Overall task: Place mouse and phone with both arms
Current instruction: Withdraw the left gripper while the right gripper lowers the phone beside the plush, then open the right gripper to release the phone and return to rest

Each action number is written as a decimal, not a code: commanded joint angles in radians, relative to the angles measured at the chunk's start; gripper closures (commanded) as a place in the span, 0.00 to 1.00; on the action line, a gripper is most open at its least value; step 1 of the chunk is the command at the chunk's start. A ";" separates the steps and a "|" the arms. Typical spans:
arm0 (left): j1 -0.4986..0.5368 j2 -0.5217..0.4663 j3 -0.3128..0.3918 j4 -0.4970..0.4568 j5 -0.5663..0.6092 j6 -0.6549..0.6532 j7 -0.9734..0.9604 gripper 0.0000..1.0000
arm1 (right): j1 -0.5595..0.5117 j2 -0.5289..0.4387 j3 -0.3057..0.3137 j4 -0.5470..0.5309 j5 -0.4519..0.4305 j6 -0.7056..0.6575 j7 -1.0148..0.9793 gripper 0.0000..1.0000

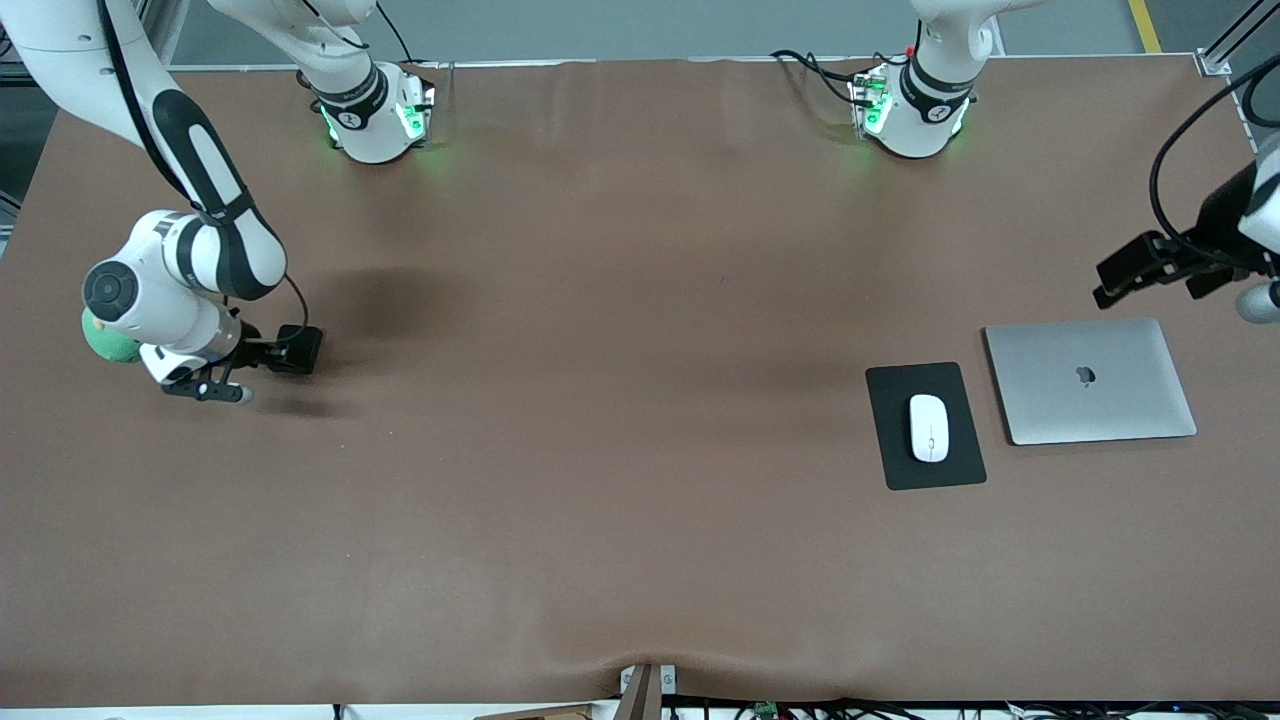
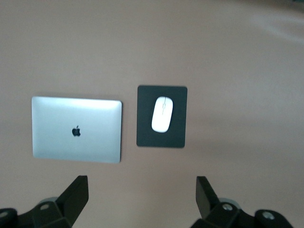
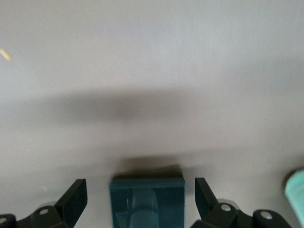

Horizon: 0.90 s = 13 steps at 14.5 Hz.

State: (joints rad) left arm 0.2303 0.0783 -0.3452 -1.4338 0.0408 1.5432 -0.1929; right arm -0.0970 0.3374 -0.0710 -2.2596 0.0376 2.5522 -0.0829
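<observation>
The white mouse (image 1: 928,428) lies on a flat black mat (image 1: 900,470) beside a closed silver laptop (image 1: 1090,380), toward the left arm's end of the table. The left wrist view shows the mouse (image 2: 162,114) ahead of my open, empty left gripper (image 2: 141,187). In the front view that gripper (image 1: 1250,292) hangs high over the table's end by the laptop. My right gripper (image 1: 205,388) is low at the right arm's end of the table. Its fingers (image 3: 76,192) are open, and the dark phone (image 3: 147,204) sits between them with a gap on each side. The front view shows the phone at the tip of that hand.
The mat (image 2: 145,137) and laptop (image 2: 76,129) show side by side in the left wrist view. A green object (image 1: 108,342) sits partly under the right arm's wrist, close beside the right gripper; its edge shows in the right wrist view (image 3: 297,192). The table is brown.
</observation>
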 commanded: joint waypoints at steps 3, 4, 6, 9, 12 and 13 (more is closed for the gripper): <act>0.001 -0.018 -0.043 -0.011 -0.015 -0.028 -0.010 0.00 | 0.020 0.052 0.007 0.184 -0.008 -0.023 -0.004 0.00; 0.001 -0.017 -0.053 -0.011 -0.009 -0.028 -0.010 0.00 | 0.022 0.057 0.008 0.224 -0.008 -0.024 -0.006 0.00; 0.001 -0.015 -0.061 -0.010 -0.006 -0.026 -0.010 0.00 | 0.020 0.069 0.019 0.309 -0.007 -0.074 -0.008 0.00; 0.004 -0.021 -0.061 -0.010 -0.007 -0.032 0.000 0.00 | 0.034 0.106 0.023 0.483 -0.007 -0.246 -0.006 0.00; -0.018 -0.055 -0.032 -0.022 -0.003 -0.032 0.015 0.00 | 0.062 0.117 0.023 0.645 -0.010 -0.425 -0.008 0.00; -0.090 -0.060 0.045 -0.033 0.004 -0.032 0.015 0.00 | 0.066 0.117 0.025 0.702 -0.005 -0.487 -0.008 0.00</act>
State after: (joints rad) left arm 0.2167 0.0650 -0.3849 -1.4392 0.0408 1.5258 -0.1916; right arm -0.0455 0.4207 -0.0465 -1.6917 0.0376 2.1758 -0.0853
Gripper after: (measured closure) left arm 0.000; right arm 0.000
